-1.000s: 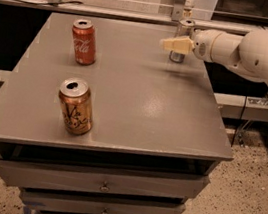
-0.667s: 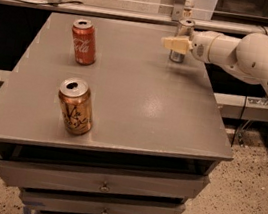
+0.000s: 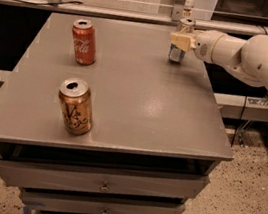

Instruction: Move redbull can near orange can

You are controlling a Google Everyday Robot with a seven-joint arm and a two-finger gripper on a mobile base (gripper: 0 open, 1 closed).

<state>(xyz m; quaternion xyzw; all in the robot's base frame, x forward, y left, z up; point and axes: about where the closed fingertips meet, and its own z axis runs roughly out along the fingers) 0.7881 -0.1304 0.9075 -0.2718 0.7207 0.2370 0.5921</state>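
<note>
The redbull can, slim and silver-blue, stands upright near the table's far right edge. My gripper reaches in from the right at the can's mid height, and its tan fingers are closing around the can, hiding its middle. The can's base still rests on the table. The orange can, copper with black lettering and a silver top, stands upright at the near left of the table, far from the gripper.
A red Coca-Cola can stands at the far left of the grey table. The table has drawers below its front edge. A rail runs behind the table. My white arm stretches over the table's right edge.
</note>
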